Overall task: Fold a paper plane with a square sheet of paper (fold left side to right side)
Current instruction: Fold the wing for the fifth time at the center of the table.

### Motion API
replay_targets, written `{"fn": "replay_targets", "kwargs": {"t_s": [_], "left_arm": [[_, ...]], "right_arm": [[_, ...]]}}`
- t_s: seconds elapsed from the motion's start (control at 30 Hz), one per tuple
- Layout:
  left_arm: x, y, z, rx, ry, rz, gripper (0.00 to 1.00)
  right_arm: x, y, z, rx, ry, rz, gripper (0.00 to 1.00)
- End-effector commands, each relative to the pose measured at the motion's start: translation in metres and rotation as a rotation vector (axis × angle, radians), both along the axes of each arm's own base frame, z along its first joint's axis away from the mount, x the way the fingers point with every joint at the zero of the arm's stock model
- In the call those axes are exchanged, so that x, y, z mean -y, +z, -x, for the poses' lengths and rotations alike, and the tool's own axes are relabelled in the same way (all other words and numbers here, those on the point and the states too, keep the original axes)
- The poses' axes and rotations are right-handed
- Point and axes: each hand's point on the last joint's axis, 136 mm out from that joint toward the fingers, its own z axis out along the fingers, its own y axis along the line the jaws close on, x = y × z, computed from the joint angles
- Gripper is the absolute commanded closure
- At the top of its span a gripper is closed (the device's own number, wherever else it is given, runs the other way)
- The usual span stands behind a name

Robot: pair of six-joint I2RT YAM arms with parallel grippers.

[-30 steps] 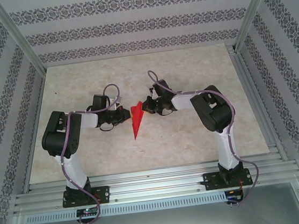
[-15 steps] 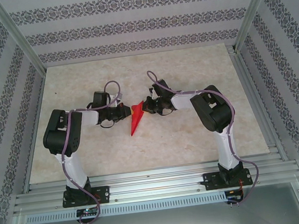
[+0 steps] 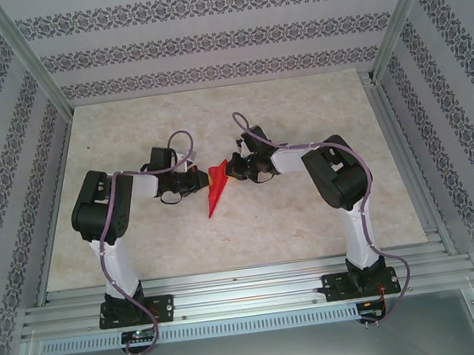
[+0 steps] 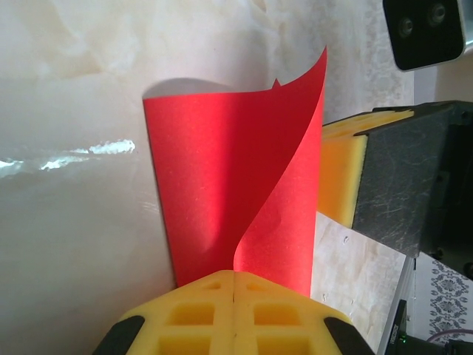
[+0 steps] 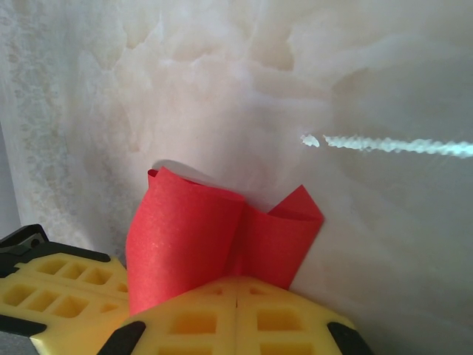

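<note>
The paper plane (image 3: pixel 214 189) is sitting near the middle of the counter (image 3: pixel 310 220), between the two arms, with its slim red tip pointing toward the near edge. From above, its wide end is disappearing between the left hand (image 3: pixel 204 179) and the right hand (image 3: pixel 228 171). The folds there are hard to make out, and I cannot tell whether the tip is touching the counter or hanging just above it.

In the left wrist view, the left hand's yellow pads (image 4: pixel 192 322) are pressing together with no gap at their seam. The red sheet is rising from between them, one layer curling over another, and the pads are hiding its lower edge. The right hand is showing as a yellow and black block just beside the sheet, though contact there is unclear.

In the right wrist view, that hand's pads (image 5: pixel 281 322) are likewise meeting and clamping a curled, doubled piece of the red paper, whose bottom is cut off behind them. A pad of the left hand is poking in at the lower left corner. Both hands are closed and gripping the paper plane.

The counter is pale, creamy and marbled, and it is catching bright streaks of light. Aluminium rails (image 3: pixel 250 292) are framing it, and walls (image 3: pixel 204 40) papered in grey floral bands are enclosing the space.
</note>
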Motion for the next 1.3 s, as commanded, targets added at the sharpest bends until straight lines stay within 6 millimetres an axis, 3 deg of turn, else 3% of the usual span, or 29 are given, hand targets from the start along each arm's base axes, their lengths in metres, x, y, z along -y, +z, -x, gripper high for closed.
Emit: {"fn": "replay_targets", "kwargs": {"t_s": [0.0, 0.37, 0.77, 0.93, 1.27], "left_arm": [[0.0, -0.012, 0.004, -0.006, -0.019, -0.028, 1.0], [-0.004, -0.023, 0.009, -0.025, -0.004, -0.056, 1.0], [-0.005, -0.024, 0.009, -0.024, 0.002, -0.066, 1.0], [-0.006, -0.028, 0.011, -0.029, 0.005, -0.073, 1.0], [-0.007, -0.029, 0.012, -0.029, 0.009, -0.076, 1.0]], "right_arm": [[-0.003, 0.004, 0.0, 0.025, 0.007, -0.001, 0.96], [0.025, 0.035, 0.005, 0.078, -0.034, -0.004, 0.87], [-0.021, 0.056, 0.033, 0.086, 0.042, -0.12, 0.89], [-0.037, 0.05, 0.042, 0.069, 0.068, -0.125, 0.89], [-0.039, 0.031, 0.046, 0.031, 0.074, -0.109, 0.89]]}}
